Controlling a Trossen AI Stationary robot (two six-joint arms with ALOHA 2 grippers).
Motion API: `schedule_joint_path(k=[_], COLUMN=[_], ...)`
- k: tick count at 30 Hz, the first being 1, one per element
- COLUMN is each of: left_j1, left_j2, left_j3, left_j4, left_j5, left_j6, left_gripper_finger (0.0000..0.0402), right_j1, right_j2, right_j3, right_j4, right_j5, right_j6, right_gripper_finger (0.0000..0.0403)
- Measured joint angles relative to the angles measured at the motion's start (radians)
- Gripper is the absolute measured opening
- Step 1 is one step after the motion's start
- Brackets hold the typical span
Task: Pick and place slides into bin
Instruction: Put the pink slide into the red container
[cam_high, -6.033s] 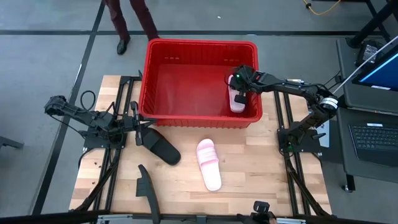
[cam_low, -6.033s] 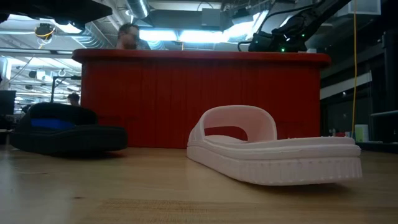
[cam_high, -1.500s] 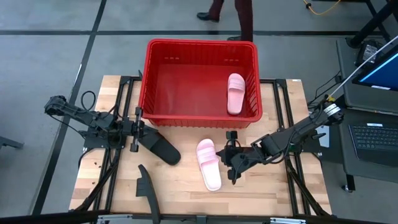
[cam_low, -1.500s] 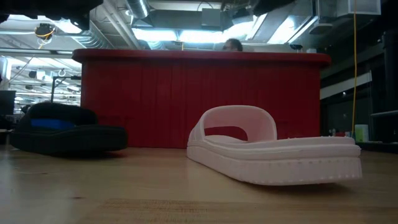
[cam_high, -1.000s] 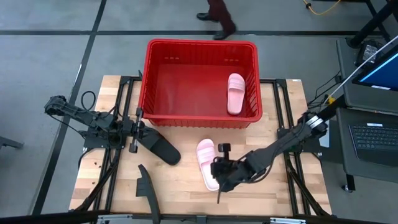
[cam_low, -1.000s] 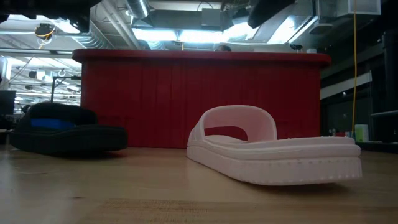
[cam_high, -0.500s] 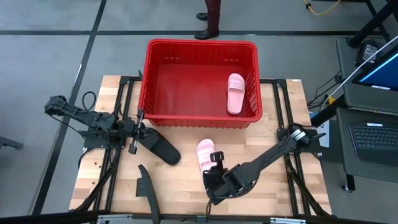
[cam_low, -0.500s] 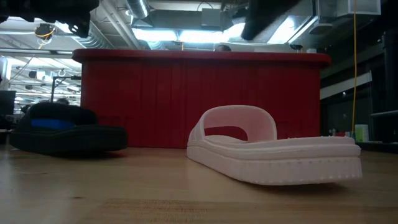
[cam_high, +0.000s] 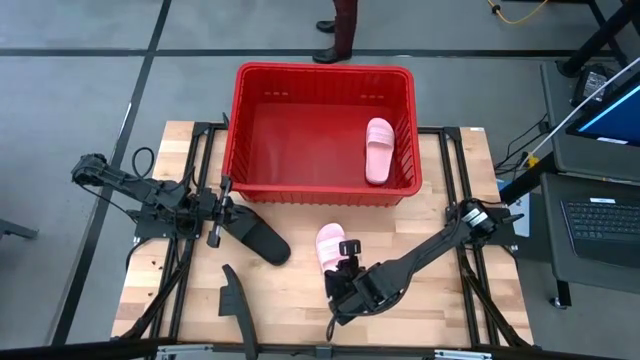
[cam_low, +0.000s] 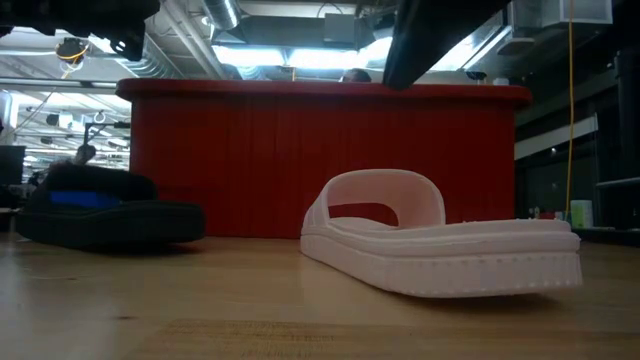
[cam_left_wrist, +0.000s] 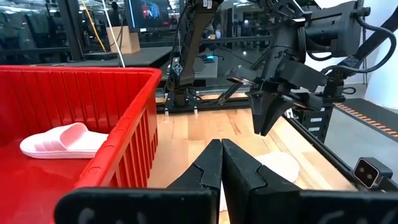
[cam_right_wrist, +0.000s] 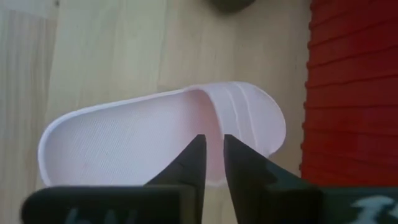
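Writing: none readable.
Right gripper (cam_high: 343, 283): jaws nearly together, above light pink open-toe slide sandal (cam_high: 333, 252) on wooden desk (cam_high: 440, 300).
Left gripper (cam_high: 214, 207): jaws together.

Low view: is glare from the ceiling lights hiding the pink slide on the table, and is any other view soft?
Low view: bright ceiling lights glare above the bin, but the pink slide on the table is evenly lit and readable. Right wrist view: the right gripper is dark and soft-edged up close, while the slide beyond it stays clear. High view: even light, only faint shadows.
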Motion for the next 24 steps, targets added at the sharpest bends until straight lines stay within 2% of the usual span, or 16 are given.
schedule_joint_path(k=[10,15,24], left_j1=[0.0,0.0,0.0], left_j2=[0.0,0.0,0.0], left_j3=[0.0,0.0,0.0], left_j4=[0.0,-0.002,-0.006], left_j5=[-0.001,-0.002,-0.002], left_j6=[-0.002,-0.024,-0.028], left_gripper_finger=[0.0002,0.0002,0.0002], right_j1=[-0.018,-0.027,-0.073], right_j2=[0.025,0.069,0.104], right_j3=[-0.004,-0.005,-0.005], right_j4=[0.059,0.058,0.019], right_j5=[0.001,0.001,0.011], right_j6=[-0.034,-0.094,-0.088], right_gripper_finger=[0.0132,0.0139,0.0137])
